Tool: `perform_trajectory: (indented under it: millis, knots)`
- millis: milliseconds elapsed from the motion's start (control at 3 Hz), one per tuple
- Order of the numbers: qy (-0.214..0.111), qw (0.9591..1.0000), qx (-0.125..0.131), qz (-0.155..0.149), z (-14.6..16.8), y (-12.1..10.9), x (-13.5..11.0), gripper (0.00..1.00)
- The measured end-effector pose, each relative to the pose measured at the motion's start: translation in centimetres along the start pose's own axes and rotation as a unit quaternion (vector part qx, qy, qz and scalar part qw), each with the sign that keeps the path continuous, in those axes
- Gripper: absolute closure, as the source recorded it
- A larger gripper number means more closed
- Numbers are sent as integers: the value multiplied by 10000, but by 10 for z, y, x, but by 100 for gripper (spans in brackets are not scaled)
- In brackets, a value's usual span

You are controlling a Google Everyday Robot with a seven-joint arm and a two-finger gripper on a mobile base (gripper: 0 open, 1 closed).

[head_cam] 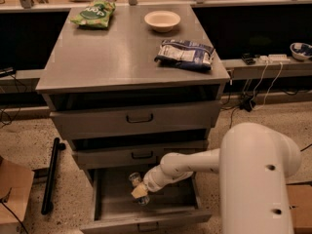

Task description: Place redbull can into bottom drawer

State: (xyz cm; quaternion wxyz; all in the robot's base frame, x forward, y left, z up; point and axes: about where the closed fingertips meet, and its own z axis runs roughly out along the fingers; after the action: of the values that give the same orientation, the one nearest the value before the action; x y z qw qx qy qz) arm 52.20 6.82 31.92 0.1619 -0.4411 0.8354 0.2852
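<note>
Cabinet, grey metal, three drawers, seen from above and in front.

- Tabletop [117,57]: holds a green snack bag [94,14] at the far left corner, a pale bowl [162,20] at the far middle, and a blue-and-white bag [185,55] near the right edge. All three lie well apart.
- Top drawer [139,118] and middle drawer [141,155]: each pulled out only a little, overhanging the rear of the drawer below.
- Bottom drawer [170,201]: pulled well out, its box open from above.
- Arm [192,164]: white, reaches in from the right, passing just under the front of the middle drawer.
- Pincer [140,191]: inside the bottom drawer, left of its middle, its pale fingers closed around the can.
- Can [134,179]: held tilted in the pincer above the drawer floor, its silver top pointing up and to the back; whether it touches the floor cannot be told.
- Robot body [258,179]: large white column at lower right, just right of the drawer's right front corner.
- Floor: black rod [51,174] to the left of the cabinet, cardboard box [14,194] at the left edge, cables [253,89] at the right rear.
</note>
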Motion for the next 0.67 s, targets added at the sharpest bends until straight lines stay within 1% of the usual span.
perform_trajectory:
  millis: [333,667]
  knots:
    - [598,9979,134,-231,45,-12,25,100]
    - [1010,9937,266,-406,75,-18,35,100]
